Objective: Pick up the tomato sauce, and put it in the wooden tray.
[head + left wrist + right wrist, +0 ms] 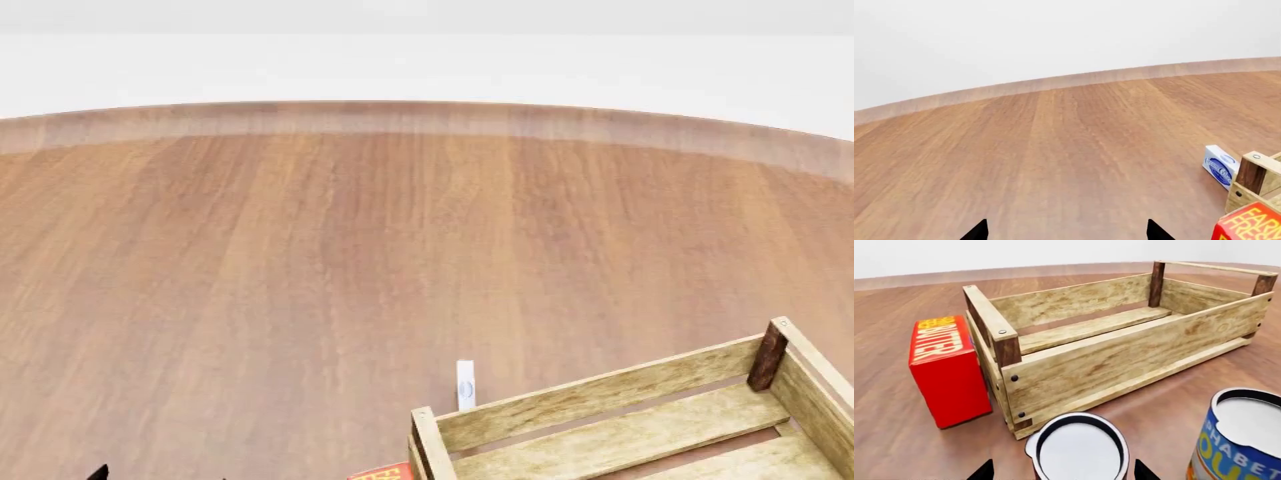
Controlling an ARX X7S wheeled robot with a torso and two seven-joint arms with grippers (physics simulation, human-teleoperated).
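The wooden tray point(1121, 345) sits on the brown wood floor point(334, 280), in the near right part of the head view, its slatted bed bare. A red butter box point(947, 372) stands against the tray's short left end, touching or nearly touching it. A small blue-and-white box point(1220, 166) lies just beyond the tray's far left corner. In the right wrist view the tomato sauce point(1079, 450) stands upright just in front of the tray's near corner post, only its silver-white top and rim showing. The right gripper point(1064, 471) has its two dark fingertips spread, one on either side of the can, apart from it. A blue-and-yellow can point(1241, 440) stands near the tomato sauce. The left gripper point(1067, 232) hangs over bare floor with fingertips wide apart, holding nothing.
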